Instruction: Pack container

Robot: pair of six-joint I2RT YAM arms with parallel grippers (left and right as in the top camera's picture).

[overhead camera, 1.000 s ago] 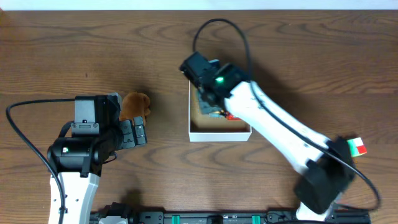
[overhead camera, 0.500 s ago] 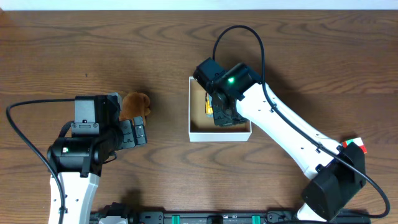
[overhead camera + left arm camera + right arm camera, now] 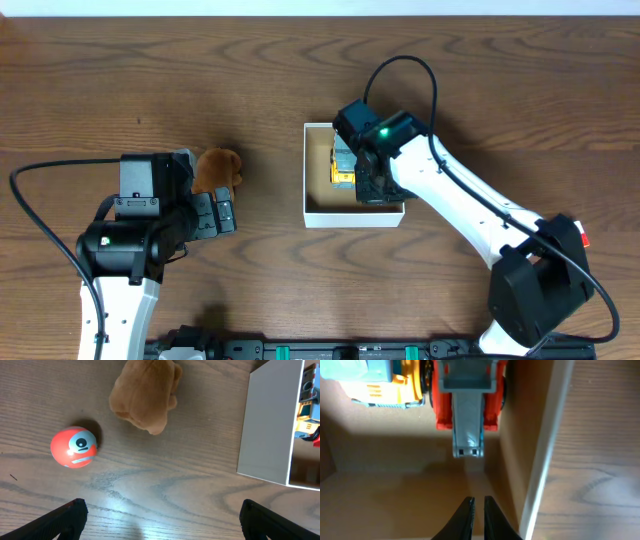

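The small square white cardboard container (image 3: 305, 190) sits on the brown wooden table (image 3: 200, 70), just right of centre. The overhead view shows only a yellow-and-blue toy truck (image 3: 343, 170) inside it, the right arm covering the rest. The right wrist view also shows a red-and-grey toy vehicle (image 3: 467, 400) beside the truck on the tan floor. The right gripper (image 3: 476, 502) hangs over that floor, its fingers nearly together and empty.

The left wrist view shows an orange-red ball with a face (image 3: 74, 446), hidden from overhead, near a brown plush toy (image 3: 145, 395). The left gripper (image 3: 162, 510) is spread wide above bare wood.

A second ago the right gripper was over the box's middle; it is now at its right side. The left arm has not moved.

I count one container, two toys inside and two outside. A red sliver by the right arm's base may be another.
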